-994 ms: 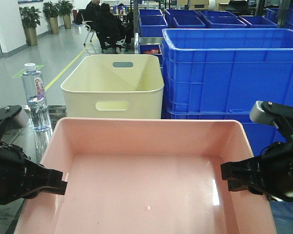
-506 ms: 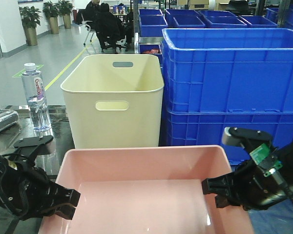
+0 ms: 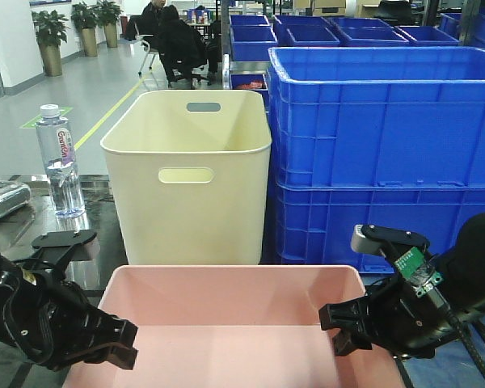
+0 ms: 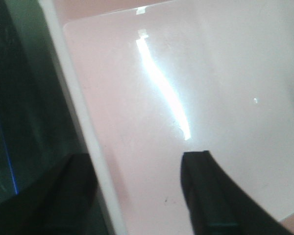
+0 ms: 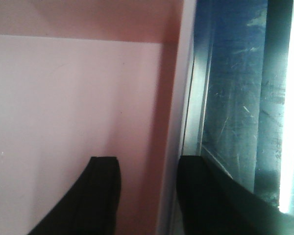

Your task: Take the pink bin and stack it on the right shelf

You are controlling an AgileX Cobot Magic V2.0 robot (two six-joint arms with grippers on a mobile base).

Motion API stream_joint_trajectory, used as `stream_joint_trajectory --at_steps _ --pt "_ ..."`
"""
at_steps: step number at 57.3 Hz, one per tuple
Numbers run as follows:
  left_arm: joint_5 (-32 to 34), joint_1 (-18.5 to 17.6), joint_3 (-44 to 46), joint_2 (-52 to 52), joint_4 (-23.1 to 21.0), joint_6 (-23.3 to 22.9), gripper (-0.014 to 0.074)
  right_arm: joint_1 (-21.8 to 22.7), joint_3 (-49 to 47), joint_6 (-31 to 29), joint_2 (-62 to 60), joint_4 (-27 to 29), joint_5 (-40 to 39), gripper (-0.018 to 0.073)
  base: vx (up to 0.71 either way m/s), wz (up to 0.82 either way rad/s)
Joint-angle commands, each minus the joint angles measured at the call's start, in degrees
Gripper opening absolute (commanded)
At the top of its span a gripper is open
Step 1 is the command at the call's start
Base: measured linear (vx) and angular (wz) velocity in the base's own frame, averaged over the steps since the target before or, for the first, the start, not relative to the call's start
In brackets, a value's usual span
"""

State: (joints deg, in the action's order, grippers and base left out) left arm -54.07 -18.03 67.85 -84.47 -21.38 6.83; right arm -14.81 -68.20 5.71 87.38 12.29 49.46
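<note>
- Below the cream-yellow bin [image 3: 187, 166], at the bottom of the front view, sits the pink bin [image 3: 226, 323], lower in the view than a second ago, when it covered the cream-yellow bin's base.
- More of the cream-yellow bin's front wall shows now, and both arms have dropped with the pink bin.
- Shallow and wide, the pink bin is pale pink plastic with smooth sloping walls, a rolled rim and a glossy floor with a bright streak of glare.
- On the side toward the water bottle [image 3: 59, 162], the left gripper [image 3: 117, 343] is open astride the pink bin's wall, one finger inside and one outside.
- On the side toward the blue crates [image 3: 384, 145], the right gripper [image 3: 339, 327] is open astride the opposite wall in the same manner.
- Beyond that wall, the right wrist view shows a dark scratched surface [image 5: 232, 112].
</note>
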Motion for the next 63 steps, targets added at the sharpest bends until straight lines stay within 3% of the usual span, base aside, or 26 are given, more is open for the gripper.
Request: stream_joint_trajectory --at_steps 1,13,18,26,30,37,38,51,63 --pt "2.1 -0.4 2.2 3.2 -2.0 0.1 0.058 0.1 -2.0 -0.8 -2.6 0.9 -1.7 0.0425 0.0 0.0" --pt "10.3 -0.4 2.2 11.5 -1.3 0.5 0.0566 0.1 -2.0 -0.8 -8.9 -0.4 -4.5 0.0387 0.0 0.0" --pt "14.0 -0.4 2.2 16.3 0.7 0.7 0.0528 0.1 -2.0 -0.8 -14.0 -4.3 -4.8 0.0342 0.0 0.0" --pt "14.6 -0.4 2.1 24.0 4.9 0.7 0.043 0.1 -2.0 -0.8 -22.0 -8.3 -4.6 0.0242 0.0 0.0" --pt "15.7 -0.4 1.2 27.9 5.6 0.7 0.0354 0.1 -1.9 -0.8 -26.5 -8.3 -4.8 0.016 0.0 0.0" --pt "24.0 -0.4 -5.6 36.2 5.6 0.7 0.016 0.1 1.6 -0.8 -33.1 -9.2 -9.1 0.0022 0.0 0.0" --pt "34.5 -0.4 -16.7 45.9 6.7 1.7 -0.0011 0.1 10.9 -0.6 -40.5 -8.8 -16.4 -0.0015 0.0 0.0" --pt "35.4 -0.4 -24.7 51.7 6.6 1.7 -0.0009 0.1 16.5 -0.6 -46.3 -7.4 -12.5 -0.0013 0.0 0.0" --pt "33.1 -0.4 -25.4 51.8 6.6 1.7 -0.0009 0.1 16.7 -0.6 -46.6 -7.4 -9.0 -0.0012 0.0 0.0"
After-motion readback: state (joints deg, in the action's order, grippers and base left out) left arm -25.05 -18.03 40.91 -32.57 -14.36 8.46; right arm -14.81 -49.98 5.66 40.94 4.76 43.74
